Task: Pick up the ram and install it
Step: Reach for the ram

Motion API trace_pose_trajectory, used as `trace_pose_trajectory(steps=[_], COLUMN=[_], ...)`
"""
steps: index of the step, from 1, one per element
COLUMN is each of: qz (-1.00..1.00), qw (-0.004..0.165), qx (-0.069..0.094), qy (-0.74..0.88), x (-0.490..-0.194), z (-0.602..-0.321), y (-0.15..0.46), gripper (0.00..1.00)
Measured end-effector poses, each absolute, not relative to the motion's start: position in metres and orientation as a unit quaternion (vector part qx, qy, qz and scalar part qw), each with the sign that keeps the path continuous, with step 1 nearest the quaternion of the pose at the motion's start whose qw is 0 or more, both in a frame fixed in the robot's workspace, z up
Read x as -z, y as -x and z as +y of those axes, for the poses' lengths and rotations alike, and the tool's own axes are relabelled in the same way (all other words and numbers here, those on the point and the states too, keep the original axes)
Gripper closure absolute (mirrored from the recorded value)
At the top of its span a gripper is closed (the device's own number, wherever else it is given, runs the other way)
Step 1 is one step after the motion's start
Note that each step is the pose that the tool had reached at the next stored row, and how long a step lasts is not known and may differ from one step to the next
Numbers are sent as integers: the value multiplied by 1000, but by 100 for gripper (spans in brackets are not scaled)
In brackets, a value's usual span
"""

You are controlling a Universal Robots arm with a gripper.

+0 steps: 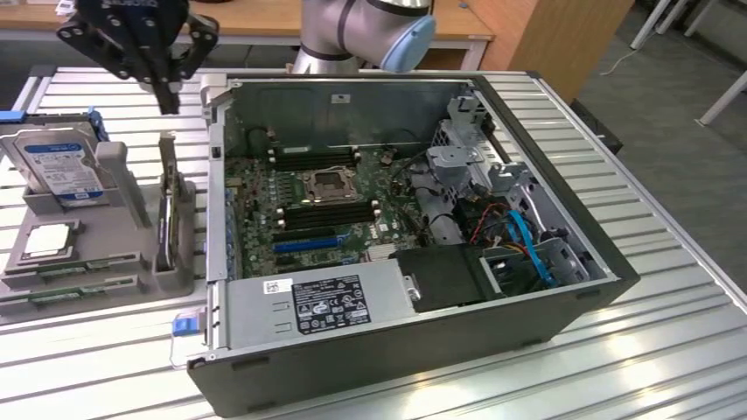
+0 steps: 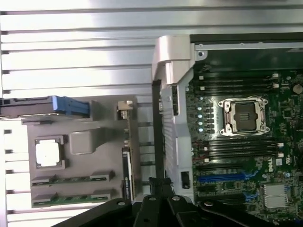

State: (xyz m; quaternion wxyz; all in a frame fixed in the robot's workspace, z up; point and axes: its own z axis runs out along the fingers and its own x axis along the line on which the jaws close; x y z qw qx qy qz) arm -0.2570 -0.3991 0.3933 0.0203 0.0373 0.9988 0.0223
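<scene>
Two green ram sticks (image 1: 65, 268) (image 2: 72, 179) lie flat, side by side, in a grey fixture (image 1: 117, 175) (image 2: 85, 142) at the exterior view's left. A third thin board (image 1: 175, 223) (image 2: 127, 170) stands on edge in the fixture's upright holder, next to the case. My gripper (image 1: 171, 105) (image 2: 158, 183) hangs shut with nothing in it. It is above the far end of that holder, between the fixture and the open computer case (image 1: 561, 297). Black memory slots (image 1: 329, 214) (image 2: 241, 146) flank the CPU socket (image 1: 324, 184) (image 2: 246, 116) on the motherboard.
The fixture also holds a blue-labelled hard drive (image 1: 59, 166) (image 2: 57, 106) and a silver CPU (image 1: 49, 241) (image 2: 47, 153). Inside the case are a power supply (image 1: 321, 302), drive cages and blue cables (image 1: 526, 245). The case wall (image 1: 216, 175) rises beside the holder. The arm's base (image 1: 350, 35) stands behind.
</scene>
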Motion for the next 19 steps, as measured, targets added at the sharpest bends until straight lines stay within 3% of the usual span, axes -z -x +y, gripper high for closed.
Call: trace_pose_trajectory(steps=[19], qz=[999], qw=[26], qx=[-23], qy=[-37], x=[-393], z=[-401], y=[343], gripper=[89])
